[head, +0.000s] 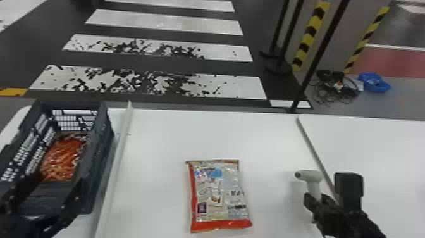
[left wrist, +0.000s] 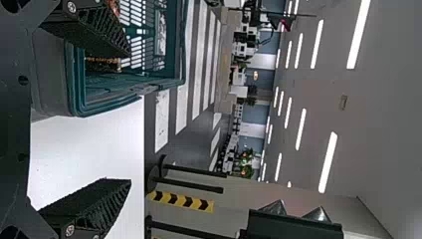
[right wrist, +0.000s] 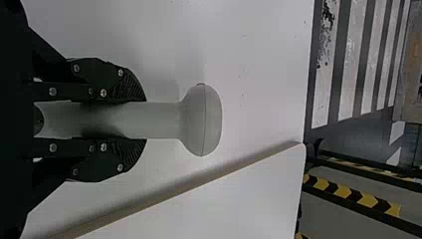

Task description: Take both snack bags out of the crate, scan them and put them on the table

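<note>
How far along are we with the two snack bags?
One bag lies on the table; whether it has been scanned, I can't tell. The right end effector grips the scanner, while the left end effector is open and empty at the crate. What remains: the orange bag inside the crate needs taking out, scanning and setting down.

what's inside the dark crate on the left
An orange-red snack bag lies in the crate, seen through its open top. The left gripper hangs over the near end and covers part of it, so whatever lies beneath can't be seen.
</note>
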{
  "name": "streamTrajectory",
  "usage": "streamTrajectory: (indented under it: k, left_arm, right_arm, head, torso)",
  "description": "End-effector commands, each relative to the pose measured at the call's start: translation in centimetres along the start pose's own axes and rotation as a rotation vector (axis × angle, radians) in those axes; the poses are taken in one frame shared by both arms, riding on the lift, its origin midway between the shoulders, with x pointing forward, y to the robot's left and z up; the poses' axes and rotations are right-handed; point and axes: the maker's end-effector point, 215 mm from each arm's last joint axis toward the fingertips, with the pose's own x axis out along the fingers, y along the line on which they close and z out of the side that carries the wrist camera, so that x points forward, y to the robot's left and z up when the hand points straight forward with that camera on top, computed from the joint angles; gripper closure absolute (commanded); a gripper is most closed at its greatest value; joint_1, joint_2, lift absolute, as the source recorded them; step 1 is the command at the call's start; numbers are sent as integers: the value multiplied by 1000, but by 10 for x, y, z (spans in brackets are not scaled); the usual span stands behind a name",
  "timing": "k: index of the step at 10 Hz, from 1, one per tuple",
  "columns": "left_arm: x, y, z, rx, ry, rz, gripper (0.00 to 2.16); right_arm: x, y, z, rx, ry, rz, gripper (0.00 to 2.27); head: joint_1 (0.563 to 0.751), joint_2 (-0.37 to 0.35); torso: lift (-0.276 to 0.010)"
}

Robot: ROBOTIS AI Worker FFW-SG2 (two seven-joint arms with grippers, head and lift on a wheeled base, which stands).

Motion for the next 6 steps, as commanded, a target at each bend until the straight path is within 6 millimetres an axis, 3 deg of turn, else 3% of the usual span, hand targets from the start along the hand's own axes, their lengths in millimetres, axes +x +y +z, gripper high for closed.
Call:
streamTrajectory:
  k: [1, 6]
  left_arm:
    - [0, 0, -1, 0, 3, -1, 100]
    - [1, 0, 0, 0, 1, -1, 100]
  right_arm:
    - [1, -2, -3, -5, 11, -2, 2256]
    - [3, 1, -11, -7, 28, 5, 2253]
  head:
    - [695, -134]
    - [695, -136]
  torso:
    - [-92]
    - [-92]
